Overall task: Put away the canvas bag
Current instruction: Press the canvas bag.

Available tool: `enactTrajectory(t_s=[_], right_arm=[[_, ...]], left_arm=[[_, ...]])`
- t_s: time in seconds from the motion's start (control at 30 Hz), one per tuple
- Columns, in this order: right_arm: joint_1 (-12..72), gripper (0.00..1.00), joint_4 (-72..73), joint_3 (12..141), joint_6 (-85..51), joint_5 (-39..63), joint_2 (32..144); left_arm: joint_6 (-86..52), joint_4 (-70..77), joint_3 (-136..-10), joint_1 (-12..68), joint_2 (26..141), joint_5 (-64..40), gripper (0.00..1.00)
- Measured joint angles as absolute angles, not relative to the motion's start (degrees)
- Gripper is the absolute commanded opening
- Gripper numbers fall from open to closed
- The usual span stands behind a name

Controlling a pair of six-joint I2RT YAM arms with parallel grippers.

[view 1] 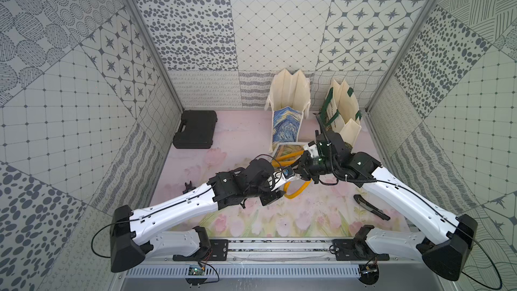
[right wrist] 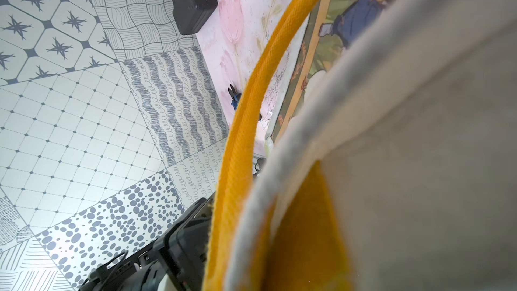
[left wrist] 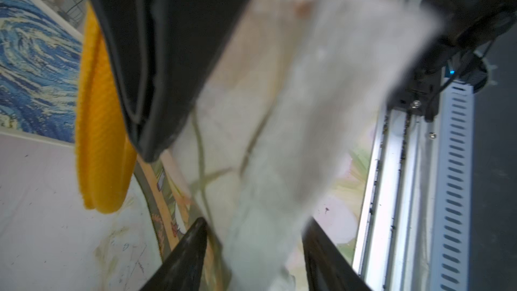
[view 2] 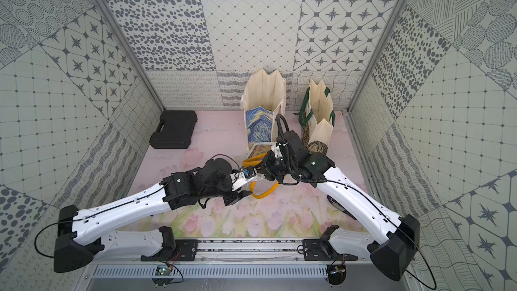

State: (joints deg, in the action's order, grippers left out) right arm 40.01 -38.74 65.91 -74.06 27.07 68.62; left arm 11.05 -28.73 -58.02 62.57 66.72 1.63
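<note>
One floral mat (view 1: 223, 219) covers the whole table, and over its middle the two white arms meet from the near corners. At the back stands a cream bag with a blue swirl print (view 1: 289, 99), open at the top. Just beside it, toward the right wall, is a second cream bag with green handles (view 1: 342, 107), also upright. A black case (view 1: 195, 129) lies flat and closed in the far left corner, well apart from both. The canvas bag (view 1: 288, 148) lies in front of the swirl-print bag, between the two wrists. Its painted panel faces up and its near edge is raised toward the arms. One yellow handle (view 1: 293, 195) loops down onto the mat under the grippers. In the left wrist view the left gripper (left wrist: 256, 247) has its fingers apart, with a blurred fold of pale canvas running between them. The right gripper (view 1: 305, 167) sits against the bag's rim. Cloth covers about half of the right wrist view and hides the fingers, so I cannot tell whether they are together or clamped. A dark knife-like tool (view 1: 369, 208) lies beside the right forearm. Small black pliers (view 1: 188, 187) lie near the left one.
</note>
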Motion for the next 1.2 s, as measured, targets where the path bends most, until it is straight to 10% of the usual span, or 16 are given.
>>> enactTrajectory(t_s=[0.4,0.53,0.67,0.8,0.87,0.97,1.13,1.2], right_arm=[[38.5,0.00,-35.6,65.9,-74.2,28.4,68.6],[38.3,0.00,-34.8,65.9,-74.4,28.9,68.6],[38.2,0.00,-33.9,65.9,-74.8,29.2,68.6],[38.0,0.00,-33.2,65.9,-75.0,29.7,68.6],[37.6,0.00,-32.6,65.6,-75.3,30.2,68.6],[37.1,0.00,-31.1,64.9,-76.2,31.2,68.6],[36.6,0.00,-29.5,64.7,-76.7,33.0,68.6],[36.4,0.00,-29.3,64.7,-76.8,33.8,68.6]], left_arm=[[11.0,-26.5,-56.3,64.9,67.5,20.4,0.50],[11.1,-26.4,-55.3,64.9,66.7,23.7,0.00],[11.5,-25.7,-55.0,65.2,66.5,25.9,0.00],[12.0,-25.1,-54.6,65.2,66.3,27.1,0.46],[11.9,-25.1,-54.3,65.2,66.2,28.5,0.43],[11.5,-25.1,-53.7,65.2,65.9,29.4,0.00],[11.0,-24.4,-52.8,65.2,64.6,29.2,0.00],[10.9,-24.3,-52.6,65.2,64.0,28.8,0.25]])
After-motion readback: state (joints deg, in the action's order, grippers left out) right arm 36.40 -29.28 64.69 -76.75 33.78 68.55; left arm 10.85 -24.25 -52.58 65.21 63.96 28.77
